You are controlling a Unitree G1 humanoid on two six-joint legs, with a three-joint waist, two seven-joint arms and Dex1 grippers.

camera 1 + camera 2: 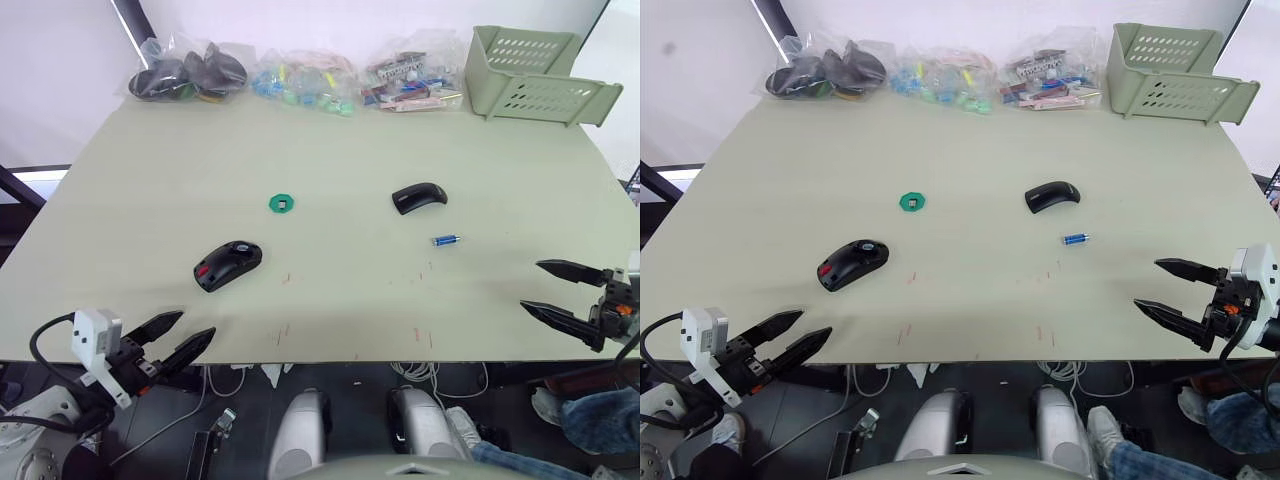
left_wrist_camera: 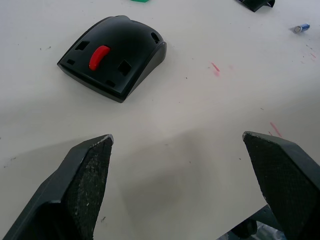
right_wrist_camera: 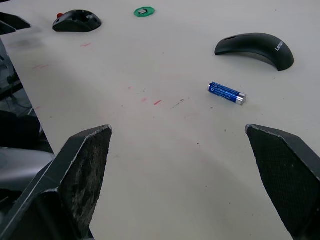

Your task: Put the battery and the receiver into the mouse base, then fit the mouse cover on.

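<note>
On the pale table (image 1: 330,300), near its dark-floored front edge, both end effectors (image 1: 173,338) (image 1: 562,290) hover wide open.

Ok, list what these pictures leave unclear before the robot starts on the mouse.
- Receiver: a small dark piece sits in the green disc; too small in the eye views to identify, and cut by the frame edge in the left wrist view.
- Mouse base: battery slot not discernible.
- Mouse cover: underside faces the table.
- Bags: contents indistinct through plastic.

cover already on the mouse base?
No, the mouse cover lies on the table apart from the mouse base, with the battery loose nearby.
</note>
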